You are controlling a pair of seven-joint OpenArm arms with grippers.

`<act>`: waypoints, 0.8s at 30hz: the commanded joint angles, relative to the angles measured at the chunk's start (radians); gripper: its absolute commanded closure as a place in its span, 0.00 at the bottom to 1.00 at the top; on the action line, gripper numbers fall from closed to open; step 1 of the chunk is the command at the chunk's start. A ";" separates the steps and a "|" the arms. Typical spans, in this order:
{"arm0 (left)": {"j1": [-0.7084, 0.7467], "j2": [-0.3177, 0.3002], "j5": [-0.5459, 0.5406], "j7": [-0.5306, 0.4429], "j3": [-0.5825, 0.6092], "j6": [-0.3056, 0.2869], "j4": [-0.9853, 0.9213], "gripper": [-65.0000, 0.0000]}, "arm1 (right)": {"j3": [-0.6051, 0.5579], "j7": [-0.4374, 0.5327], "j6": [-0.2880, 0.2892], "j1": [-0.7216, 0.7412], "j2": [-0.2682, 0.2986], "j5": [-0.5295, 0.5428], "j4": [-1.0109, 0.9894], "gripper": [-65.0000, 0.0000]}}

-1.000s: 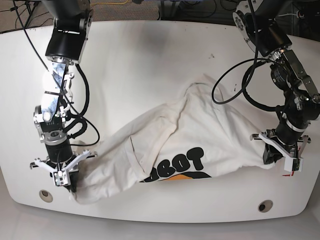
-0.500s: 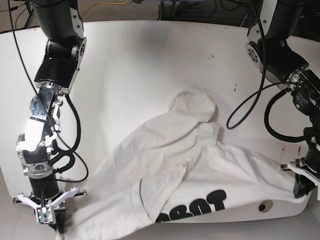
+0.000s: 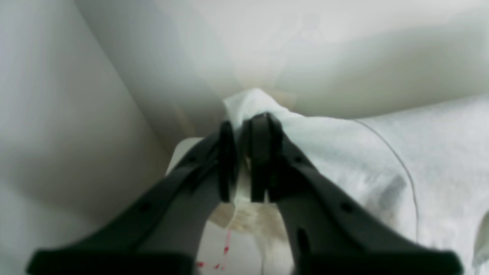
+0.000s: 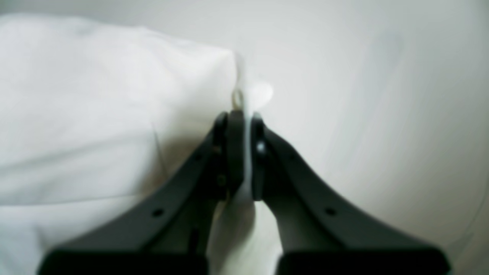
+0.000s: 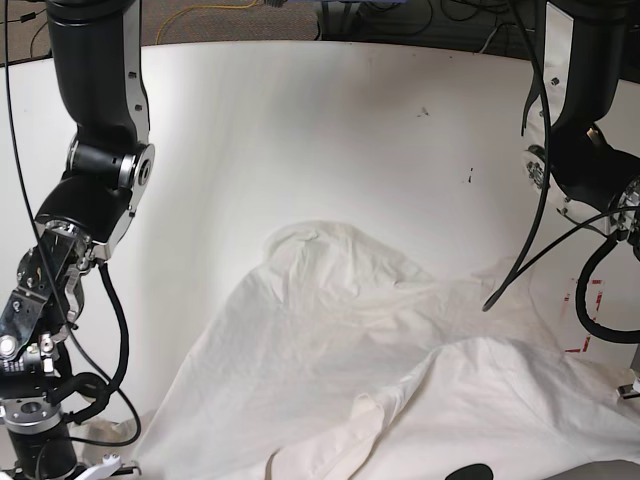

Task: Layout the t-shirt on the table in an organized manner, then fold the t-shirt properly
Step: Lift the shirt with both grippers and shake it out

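Observation:
The white t-shirt [image 5: 340,350] lies spread over the near half of the table [image 5: 300,130], its lower part running past the bottom of the base view. A sliver of black lettering [image 5: 468,472] shows at that edge. In the left wrist view my left gripper [image 3: 244,124] pinches a bunched corner of the t-shirt [image 3: 344,152], with a narrow gap between the black fingers. In the right wrist view my right gripper [image 4: 244,114] is shut tight on a thin edge of the t-shirt [image 4: 95,114]. One gripper sits below the base view's frame, the other past its right edge.
The arm carrying the right wrist camera [image 5: 95,190] stands at the base view's left, and the other arm [image 5: 585,170] at its right with a looping black cable [image 5: 530,260]. Red tape marks [image 5: 585,300] lie near the right edge. Small dark marks [image 5: 424,111] dot the far table.
Both arms have pulled toward the table's near edge, dragging the t-shirt with them. The raised hump has flattened and spread. The grippers and most of the lettering have left the base view.

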 commanded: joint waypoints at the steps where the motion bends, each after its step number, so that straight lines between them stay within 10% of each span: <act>1: -0.075 -0.013 -0.001 -0.020 -0.002 0.003 0.012 0.87 | 0.004 -0.012 -0.008 0.088 0.013 -0.011 0.017 1.00; 24: -0.085 -0.014 -0.003 0.011 0.022 -0.034 0.013 0.88 | 0.012 -0.038 -0.002 0.074 0.027 -0.016 0.054 1.00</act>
